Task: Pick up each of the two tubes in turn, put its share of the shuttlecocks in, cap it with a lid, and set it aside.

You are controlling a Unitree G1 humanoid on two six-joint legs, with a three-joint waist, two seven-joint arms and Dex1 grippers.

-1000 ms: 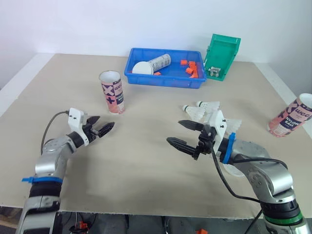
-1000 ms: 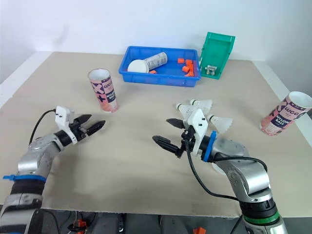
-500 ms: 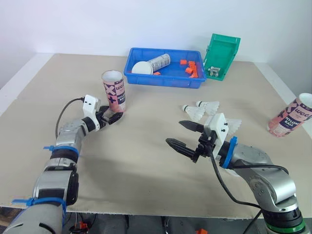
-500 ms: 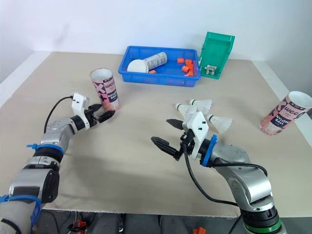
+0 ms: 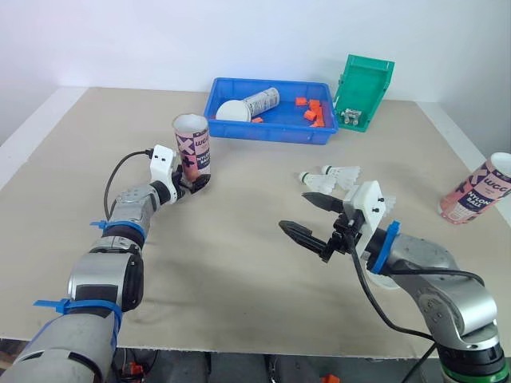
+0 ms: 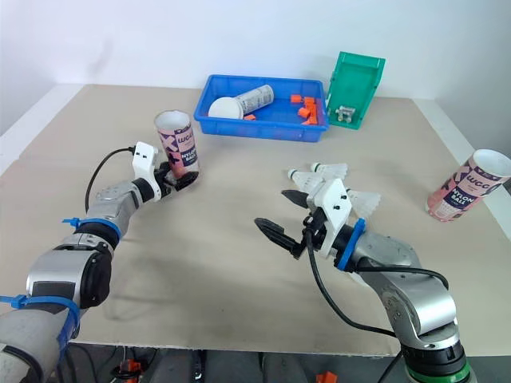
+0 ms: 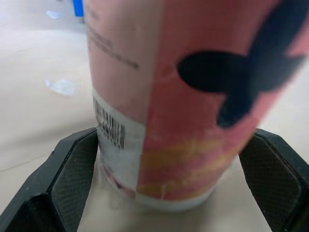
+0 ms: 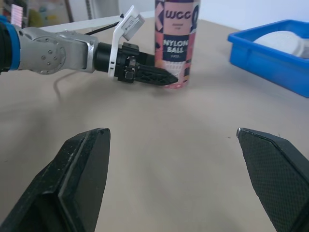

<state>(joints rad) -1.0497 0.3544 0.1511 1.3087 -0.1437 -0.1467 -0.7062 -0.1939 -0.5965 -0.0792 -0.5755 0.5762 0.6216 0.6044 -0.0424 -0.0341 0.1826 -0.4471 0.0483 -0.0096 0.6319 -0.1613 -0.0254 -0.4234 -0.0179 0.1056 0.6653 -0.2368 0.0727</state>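
Pink cardboard tube (image 5: pixel 192 148) stands upright beside the blue plastic tray (image 5: pixel 263 136), left gripper (image 5: pixel 190 183) clamped on its base. Right gripper (image 5: pixel 294 211) hangs open, empty. White feathered shuttlecocks (image 5: pixel 331 177) lie loose on the table, so by this evidence no tube is filled or capped.

Left gripper (image 6: pixel 182 180) at base of tube (image 6: pixel 177 142); right gripper (image 6: pixel 271 208), jaws apart, near 3 shuttlecocks (image 6: pixel 329 169)

Blue tray (image 5: pixel 239 131) on beige table (image 5: pixel 239 247), orange pieces (image 5: pixel 313 114) inside, green bin (image 5: pixel 367 78) just beside it
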